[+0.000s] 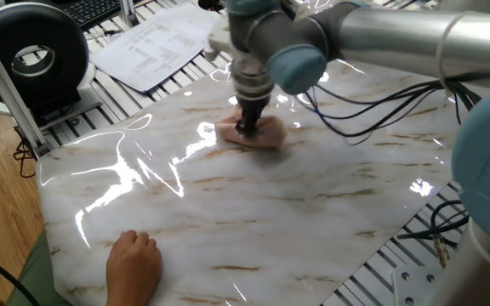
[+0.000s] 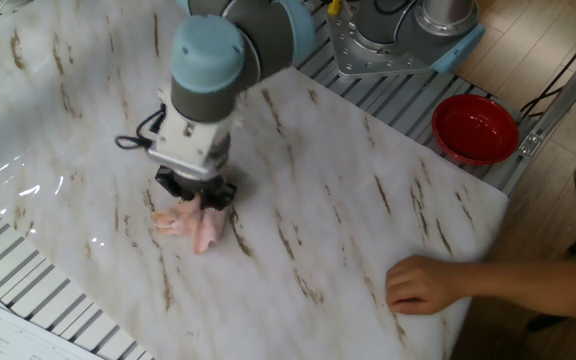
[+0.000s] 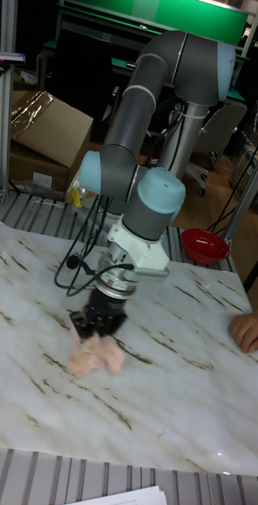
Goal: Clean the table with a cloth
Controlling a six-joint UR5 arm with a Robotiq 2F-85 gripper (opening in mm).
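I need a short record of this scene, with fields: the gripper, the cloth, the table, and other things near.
gripper: the gripper points down and presses on the cloth, jaws shut on it
cloth: the cloth is pink, bunched, lying flat against the table under the gripper
table: the table is a glossy white marble-pattern sheet with brown veins
person: a hand rests on the table edge, apart from the cloth
bowl: a red bowl sits off the sheet, beside its corner
papers: printed paper sheets lie beyond the sheet
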